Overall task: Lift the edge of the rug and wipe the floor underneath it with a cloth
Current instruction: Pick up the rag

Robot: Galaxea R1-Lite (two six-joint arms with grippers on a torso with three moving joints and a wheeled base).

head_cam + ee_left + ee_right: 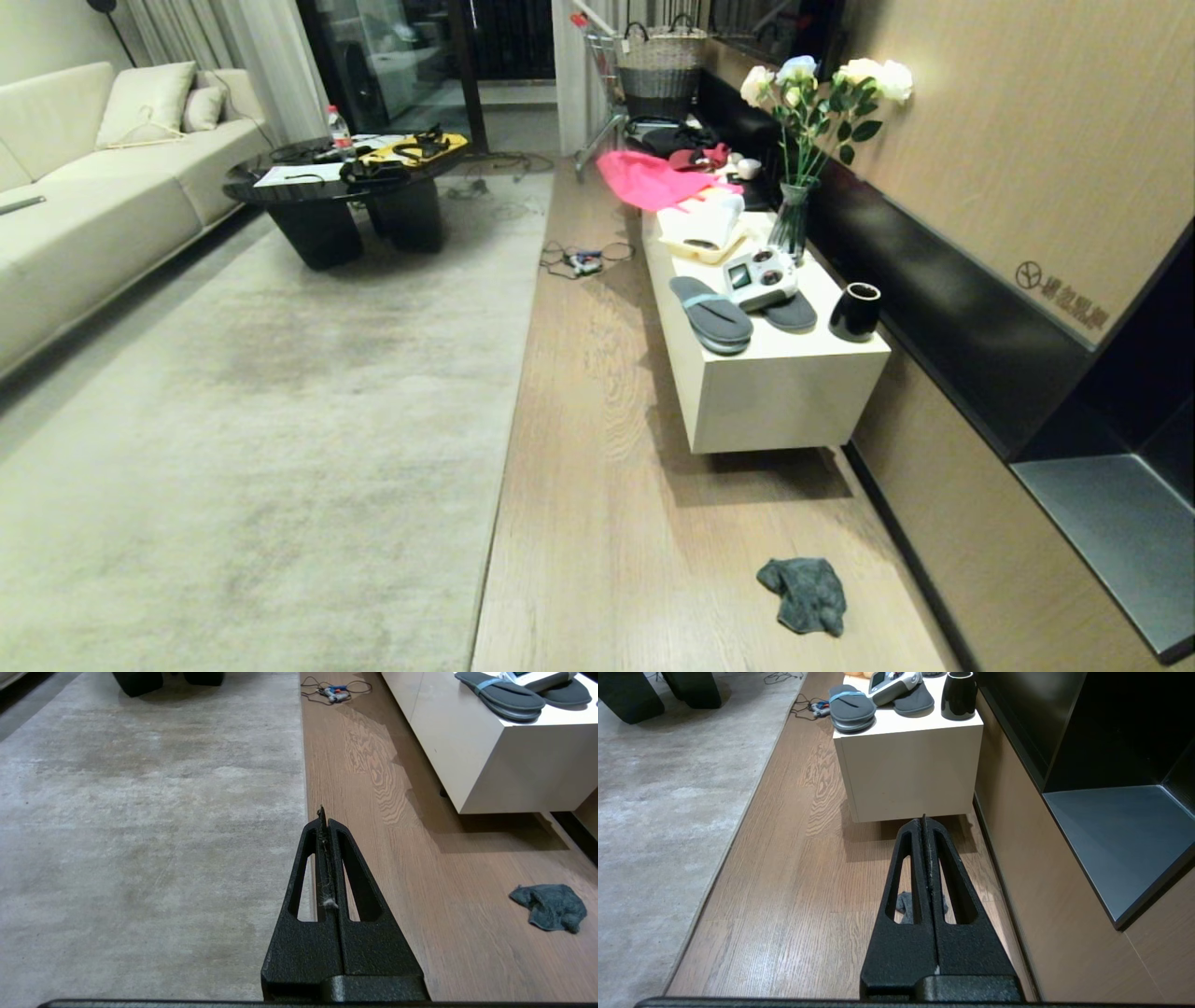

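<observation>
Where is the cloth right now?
The cloth lies crumpled on the wood floor at the head view's lower right, between the rug and the wall, before the white cabinet.

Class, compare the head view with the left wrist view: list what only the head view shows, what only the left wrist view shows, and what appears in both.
Only the head view shows the sofa, the vase of flowers, the pink fabric, the black cup and the woven basket; neither arm appears there.

Only the left wrist view shows the left gripper, shut, with lint caught between its fingers.

Both show the cloth lying on the floor, the rug edge, the slippers on the white cabinet, and the cables.
</observation>
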